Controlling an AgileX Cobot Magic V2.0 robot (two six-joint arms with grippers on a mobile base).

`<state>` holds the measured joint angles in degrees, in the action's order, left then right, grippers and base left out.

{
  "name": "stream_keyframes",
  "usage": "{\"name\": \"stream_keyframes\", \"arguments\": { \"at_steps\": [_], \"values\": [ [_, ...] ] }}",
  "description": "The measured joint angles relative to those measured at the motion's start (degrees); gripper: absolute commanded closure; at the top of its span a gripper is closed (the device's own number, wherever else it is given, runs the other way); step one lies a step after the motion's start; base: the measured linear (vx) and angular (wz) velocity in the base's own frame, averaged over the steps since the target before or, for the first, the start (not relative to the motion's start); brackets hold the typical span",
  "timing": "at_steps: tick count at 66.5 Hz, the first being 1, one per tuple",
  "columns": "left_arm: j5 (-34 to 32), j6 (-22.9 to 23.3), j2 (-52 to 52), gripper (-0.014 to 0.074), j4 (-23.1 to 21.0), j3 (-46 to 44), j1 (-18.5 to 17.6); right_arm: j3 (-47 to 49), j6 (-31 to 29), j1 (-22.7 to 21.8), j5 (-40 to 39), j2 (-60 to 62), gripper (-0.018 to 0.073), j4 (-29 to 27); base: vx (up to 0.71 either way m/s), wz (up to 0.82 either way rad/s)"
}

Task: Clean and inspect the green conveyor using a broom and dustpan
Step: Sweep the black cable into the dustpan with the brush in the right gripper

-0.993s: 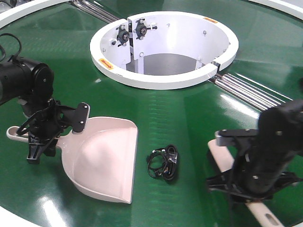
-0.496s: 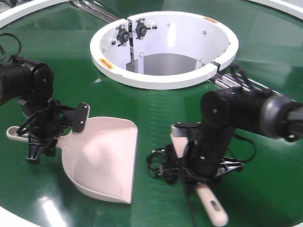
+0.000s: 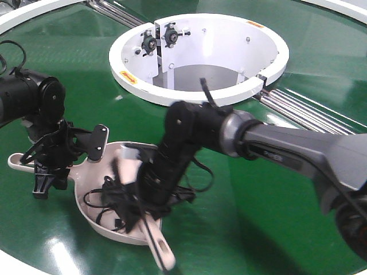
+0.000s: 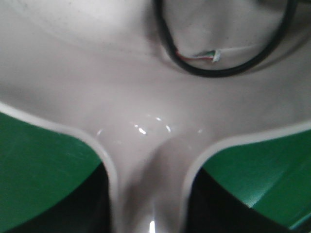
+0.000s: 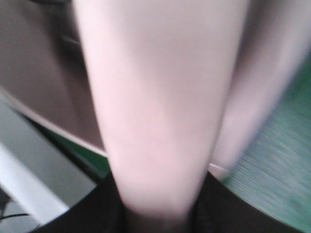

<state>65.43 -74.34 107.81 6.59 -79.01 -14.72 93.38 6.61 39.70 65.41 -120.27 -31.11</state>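
The green conveyor (image 3: 269, 172) fills the front view, and the dustpan (image 3: 94, 220) lies on it near its front left edge, close to the white rim (image 3: 14, 260), with the mouth turned to the right and the long handle pointing to the left edge. The left gripper (image 3: 53, 166) stands over this handle; in the left wrist view its dark fingers (image 4: 95, 206) are clamped on the narrow neck where the handle joins the scoop, one on each side, and the green belt shows on both sides of them. Inside the dustpan lies a tangle of black cable (image 3: 109, 197), and one loop of it (with thin coloured wires coming out of its cut end) rests on the pan floor just ahead of the left fingers. The right arm reaches across from the right edge of the conveyor, and the right gripper (image 3: 150, 197) is low over the open mouth of the dustpan. Its fingers are closed around the broom (image 3: 162, 251), whose handle with the slot hole sticks out toward the front edge, while the head end is at the pan and blurred. The right wrist view is blurred too and shows the pale handle rising from the dark fingers. Behind, toward the far edge, sits the white ring housing (image 3: 189, 98), and silver rods (image 3: 298, 112) run beside it on the right.
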Motion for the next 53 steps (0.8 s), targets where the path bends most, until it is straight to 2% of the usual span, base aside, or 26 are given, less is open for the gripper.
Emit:
{"name": "stream_keyframes", "arguments": {
  "at_steps": [13, 20, 29, 44, 53],
  "values": [
    [0.0, 0.0, 0.0, 0.0603, 0.0, 0.0, 0.0, 8.9, 0.2, 0.3, 1.2, -1.6, 0.0564, -0.3, 0.0, 0.0],
    [0.0, 0.0, 0.0, 0.0603, 0.0, 0.0, 0.0, 10.9, 0.8, 0.3, 2.0, -1.5, 0.0564, 1.8, 0.0, 0.0],
    [0.0, 0.0, 0.0, 0.0603, 0.0, 0.0, 0.0, 11.3, 2.4, 0.3, 4.2, -1.0, 0.0563, 8.1, 0.0, 0.0],
    [0.0, 0.0, 0.0, 0.0603, 0.0, 0.0, 0.0, 11.3, 4.6, 0.2, 5.5, 3.0, 0.0561, 22.9, 0.0, 0.0],
    [0.0, 0.0, 0.0, 0.0603, 0.0, 0.0, 0.0, 11.3, 4.5, -1.4, 5.6, 6.9, 0.0561, 26.8, 0.0, 0.0]
  ]
}}
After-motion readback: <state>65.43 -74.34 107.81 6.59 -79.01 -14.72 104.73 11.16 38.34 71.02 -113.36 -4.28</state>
